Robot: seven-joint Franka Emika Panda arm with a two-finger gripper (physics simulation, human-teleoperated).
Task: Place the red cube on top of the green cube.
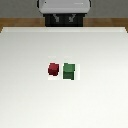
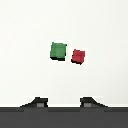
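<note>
the robot's hand (image 2: 62,103) shows in the wrist view, as two dark fingertips (image 2: 36,102) set well apart with nothing between them, so it is spread wide and holds nothing. it hangs above the surface (image 2: 25,30), clear of both cubes. out beyond the fingertips sit the red cube (image 2: 78,56) and the green cube (image 2: 58,50), just beside each other with a thin gap. in the exterior view the red cube (image 1: 53,69) lies to the exterior view's left of the green cube (image 1: 69,72), both near the middle of the pale surface (image 1: 25,100). the red one is turned slightly. the robot base (image 1: 65,7) stands at the far edge.
</note>
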